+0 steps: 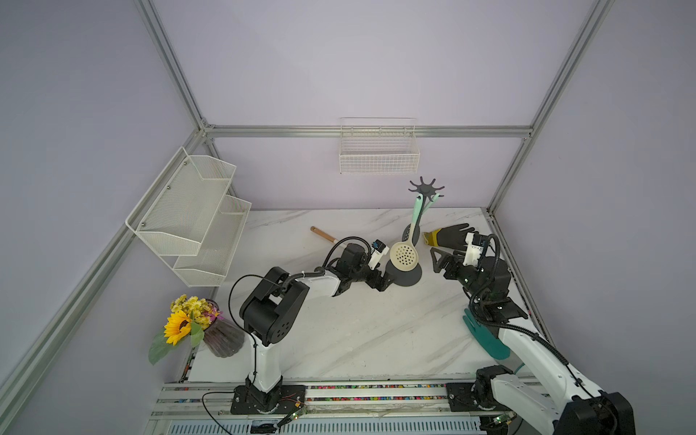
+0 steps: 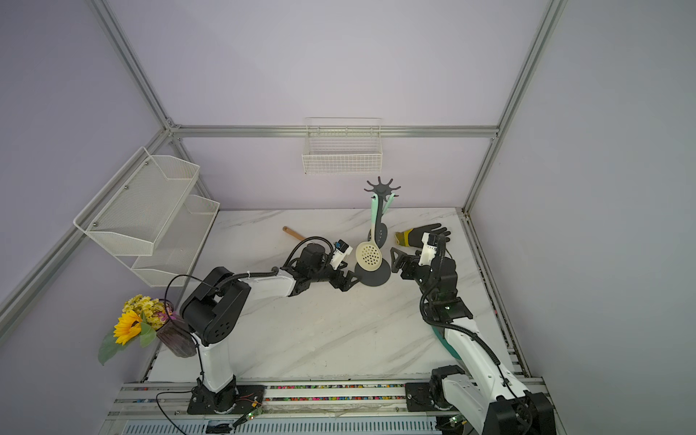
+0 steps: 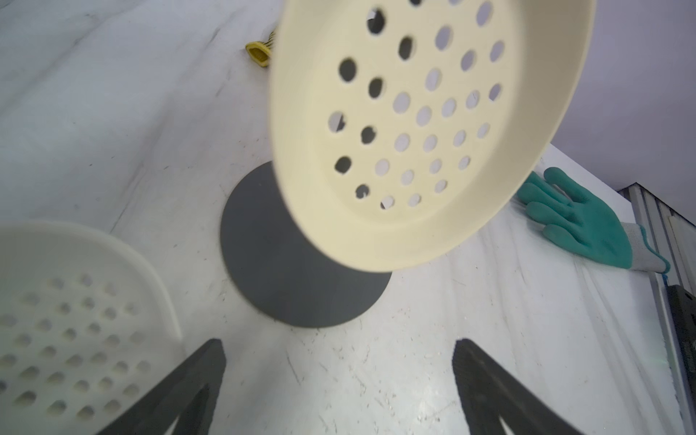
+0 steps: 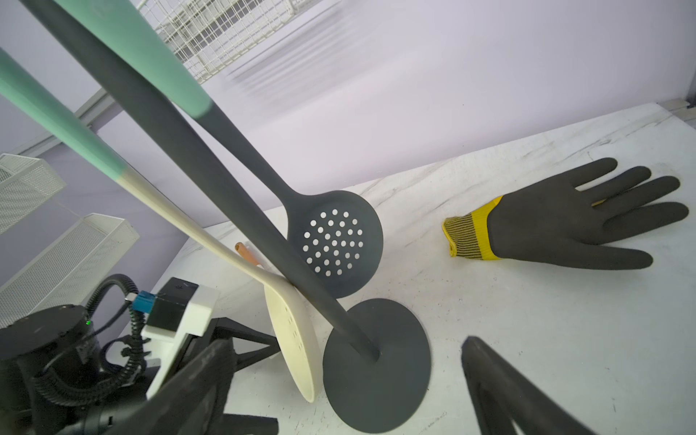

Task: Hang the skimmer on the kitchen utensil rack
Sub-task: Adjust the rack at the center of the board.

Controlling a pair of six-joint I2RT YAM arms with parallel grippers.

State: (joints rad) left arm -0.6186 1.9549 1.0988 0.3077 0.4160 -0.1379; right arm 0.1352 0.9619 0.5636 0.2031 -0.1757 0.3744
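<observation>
Top views both show the two arms mounted on the rail at the near edge of the bench point(image 1: 357, 339), with a vase point(image 1: 222, 337) of flowers at the near left corner. A teal glove point(image 1: 486, 339) lies flat by the right edge, partly under the right arm.

The left arm goes up from its base and folds hard at the elbow. Its forearm then runs out low and roughly level toward the middle. The left tool point(image 3: 339, 342) sits just short of the round base of the kitchen utensil rack point(image 1: 426, 187), jaws spread wide with nothing in them.

The right arm leans out along the right edge with its wrist bent over. The right tool point(image 4: 346, 341) points at that same base from the opposite side, also gaping and empty.

The rack stands right of centre, toward the far edge. The cream skimmer point(image 1: 403, 256) hangs from the crown by its mint handle, neck against the pole and bowl dangling just over the base. A dark grey skimmer point(image 4: 335, 241) hangs behind it.

Further back there's a black glove point(image 1: 450, 233) near the far right corner and a wooden handle point(image 1: 323, 234) poking out beyond the left wrist. A mesh shelf point(image 1: 196, 214) is on the left wall and a wire basket point(image 1: 378, 150) on the back wall.
</observation>
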